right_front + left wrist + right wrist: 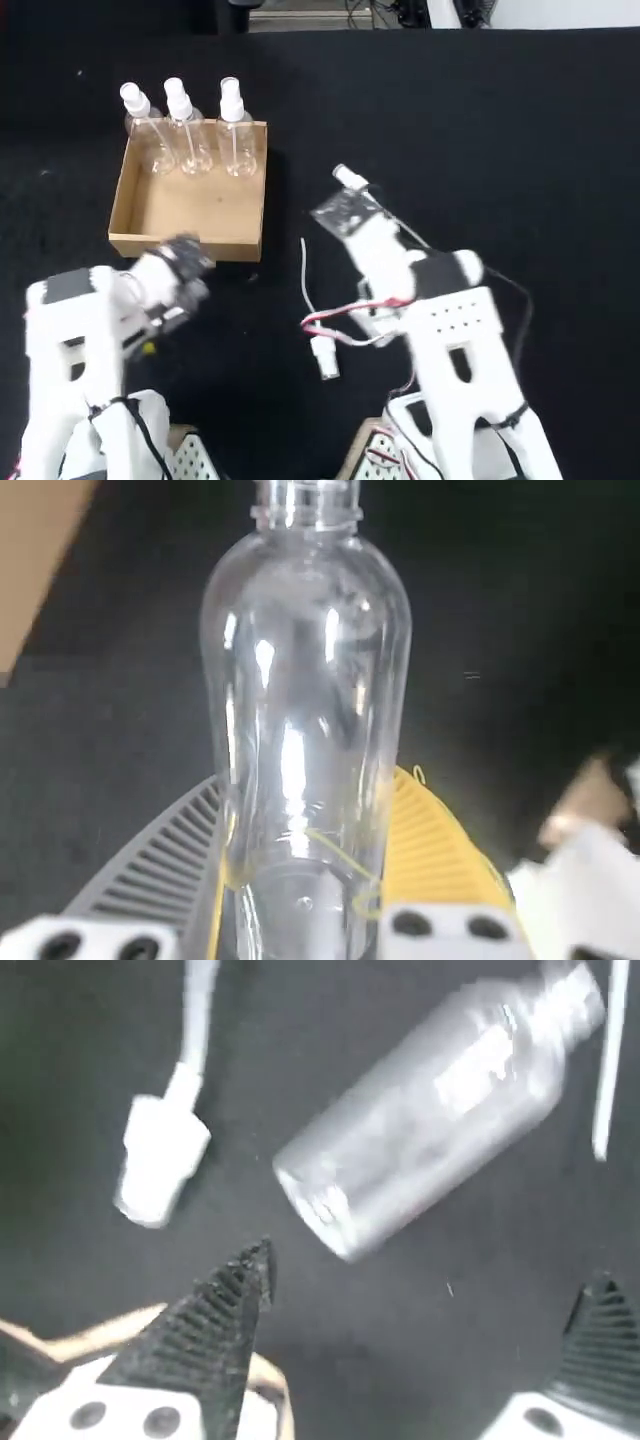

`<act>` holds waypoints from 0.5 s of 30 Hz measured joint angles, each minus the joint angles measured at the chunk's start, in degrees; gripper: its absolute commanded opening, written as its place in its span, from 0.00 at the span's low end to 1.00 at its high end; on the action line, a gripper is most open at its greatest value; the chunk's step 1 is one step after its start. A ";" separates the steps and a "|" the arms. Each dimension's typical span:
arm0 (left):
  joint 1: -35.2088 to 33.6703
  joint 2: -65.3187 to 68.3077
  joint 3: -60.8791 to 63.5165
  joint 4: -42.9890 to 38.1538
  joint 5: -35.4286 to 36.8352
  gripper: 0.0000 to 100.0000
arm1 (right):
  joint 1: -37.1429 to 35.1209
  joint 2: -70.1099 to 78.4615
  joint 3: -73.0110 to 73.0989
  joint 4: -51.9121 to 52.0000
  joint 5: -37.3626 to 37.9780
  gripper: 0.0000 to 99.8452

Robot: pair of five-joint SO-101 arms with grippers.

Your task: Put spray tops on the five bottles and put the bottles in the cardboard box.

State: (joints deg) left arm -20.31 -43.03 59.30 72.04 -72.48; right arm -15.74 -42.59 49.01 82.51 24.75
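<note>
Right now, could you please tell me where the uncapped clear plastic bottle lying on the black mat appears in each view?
High view: the uncapped clear plastic bottle lies right of the brown cardboard box, hidden beneath the right arm.
Left wrist view: another clear bottle, held by the left gripper.
Right wrist view: it lies beyond the open right gripper.
Shared landmark: the white spray top beside it.

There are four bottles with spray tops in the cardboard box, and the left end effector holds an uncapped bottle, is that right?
Not quite. The high view shows three bottles with spray tops in the cardboard box, not four. The left end effector does hold an uncapped bottle.
</note>
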 measured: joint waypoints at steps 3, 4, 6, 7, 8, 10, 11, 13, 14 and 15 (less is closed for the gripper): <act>-5.63 0.00 -0.09 -2.90 7.38 0.05 | -7.47 0.00 1.14 -5.36 -5.54 0.40; -6.68 0.00 -0.09 -3.78 10.11 0.05 | -9.49 0.00 2.29 -7.21 -7.21 0.37; -8.18 0.00 -0.09 -4.66 15.21 0.05 | -13.19 0.00 5.19 -10.46 -10.20 0.30; -8.62 0.00 -0.09 -4.92 17.14 0.05 | -14.95 0.00 6.68 -11.96 -10.90 0.27; -8.88 -0.35 0.09 -5.27 18.73 0.05 | -16.35 0.00 8.26 -13.19 -10.99 0.25; -8.88 -1.85 1.85 -6.59 21.89 0.05 | -17.23 0.00 11.16 -15.47 -10.55 0.24; -8.88 -3.08 3.08 -7.47 23.74 0.05 | -17.32 0.00 12.31 -16.26 -10.29 0.25; -8.79 -6.59 5.80 -8.62 26.11 0.05 | -17.32 0.00 13.98 -17.32 -9.93 0.28; -8.09 -8.88 7.38 -8.70 26.64 0.05 | -17.41 0.00 14.24 -17.49 -10.02 0.29; -7.12 -11.34 9.05 -8.62 26.81 0.05 | -17.58 0.00 14.51 -17.58 -9.93 0.29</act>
State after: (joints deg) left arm -27.43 -54.37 68.35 63.43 -45.67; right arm -33.32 -42.59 63.52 64.92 14.81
